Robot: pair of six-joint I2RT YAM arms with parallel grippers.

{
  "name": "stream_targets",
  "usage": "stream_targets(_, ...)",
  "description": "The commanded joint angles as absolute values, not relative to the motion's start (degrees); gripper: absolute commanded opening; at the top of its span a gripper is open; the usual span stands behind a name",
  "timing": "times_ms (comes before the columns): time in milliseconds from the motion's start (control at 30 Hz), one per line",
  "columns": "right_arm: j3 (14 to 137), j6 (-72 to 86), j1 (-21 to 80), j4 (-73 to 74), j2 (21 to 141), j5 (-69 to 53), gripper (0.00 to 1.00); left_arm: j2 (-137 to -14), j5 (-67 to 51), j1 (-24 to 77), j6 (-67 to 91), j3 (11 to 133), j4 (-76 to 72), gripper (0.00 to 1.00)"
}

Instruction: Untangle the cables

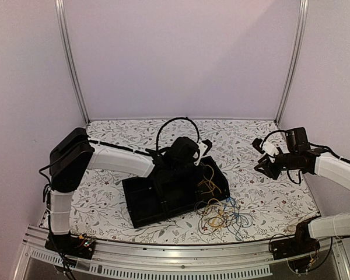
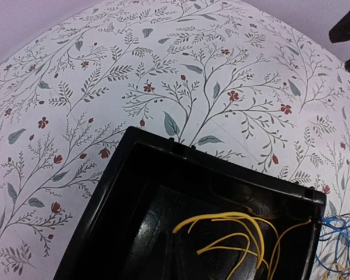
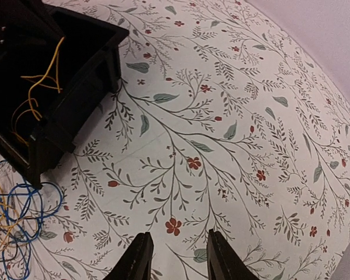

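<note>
Your right jaws stand apart with nothing between them, the two dark fingers point(image 3: 137, 261) hovering over bare floral counter point(image 3: 233, 122). They are well clear of the cables. From those jaws, the black tray point(image 3: 84, 64) lies ahead and off to the left, with a few yellow wires point(image 3: 39, 81) looped inside its near compartment. The loose tangle of blue wires point(image 3: 18, 214) mixed with more yellow sits on the cloth just beside the tray's corner, to the left of the jaws and well apart from them. Your left jaws are together, held low over the tray at the end of the left arm point(image 1: 119, 158). They show only dimly in their own wrist view, so you cannot tell whether a wire is pinched between them. Just below and ahead of those jaws, the tray's rim point(image 2: 221, 170) runs across the picture, with yellow strands arcing over the glossy black floor inside it. The blue strands lie outside the tray wall, off to the right of the left jaws. From above, the main knot point(image 1: 223, 213) rests on the counter against the tray's near right corner, between the two pairs of jaws but much nearer the left ones.
</note>
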State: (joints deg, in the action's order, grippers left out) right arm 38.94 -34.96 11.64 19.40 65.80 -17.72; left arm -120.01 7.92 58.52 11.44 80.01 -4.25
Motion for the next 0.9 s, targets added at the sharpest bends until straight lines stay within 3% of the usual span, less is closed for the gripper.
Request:
stream_targets(0,38.5,-44.2,15.8,28.5,61.9,-30.4,0.35,-116.9,11.0,58.7,8.7,80.5,3.3,0.11)
stream_targets(67,38.0,-47.4,19.9,31.7,59.4,-31.9,0.35,-115.1,13.7,58.6,8.2,80.1,5.7,0.39)
stream_targets(133,37.8,-49.4,24.7,34.5,57.9,-31.1,0.35,-112.9,16.0,58.7,7.9,79.2,7.4,0.54)
stream_targets(200,37.7,-49.8,30.1,36.5,57.6,-27.4,0.38,-110.3,17.2,58.7,7.8,77.4,7.9,0.61)
stream_targets(433,39.3,-54.3,34.2,43.6,62.1,-26.7,0.46,-103.1,13.9,58.7,11.1,71.3,6.2,0.65)
stream_targets(633,37.6,-55.0,36.3,44.8,58.5,-23.4,0.53,-103.0,8.2,58.9,11.7,71.2,4.8,0.64)
stream_targets(867,35.6,-52.5,37.4,38.8,59.6,-19.0,0.53,-104.1,4.9,61.8,14.4,71.3,1.3,0.62)
